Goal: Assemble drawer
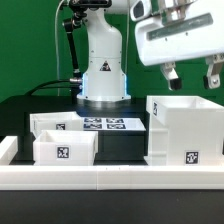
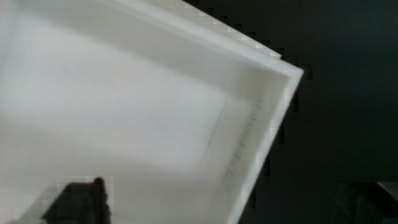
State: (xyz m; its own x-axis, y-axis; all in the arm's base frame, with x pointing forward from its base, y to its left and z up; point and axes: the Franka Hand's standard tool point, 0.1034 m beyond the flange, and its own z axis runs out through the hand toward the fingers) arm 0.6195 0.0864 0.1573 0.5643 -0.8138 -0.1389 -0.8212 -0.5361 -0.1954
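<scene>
Standing at the exterior view's right, the case (image 1: 186, 135) rests on the dark table (image 1: 120, 148), its open side seemingly up, just behind the rail (image 1: 110, 180). The front box (image 1: 64, 151) and rear box (image 1: 52, 122) sit well apart from it at that view's left. The marker board (image 1: 105, 125) lies between boxes and case. Nothing is joined yet. The gripper (image 1: 191, 76) hangs above the case, clear of it, its fingers spread wide with nothing between them.

The step looks like a release and retreat from the case. To do it well, I would go straight up with the fingers kept open, clear of the walls. A finger catching on so tall a shell could tip it or twist it against the rail.

Only the exterior view shows the boxes, the marker board and the gap under the gripper. Only the wrist view shows the case's rim corner (image 2: 270, 85) up close, with a dark fingertip (image 2: 79, 200) against its white surface.
</scene>
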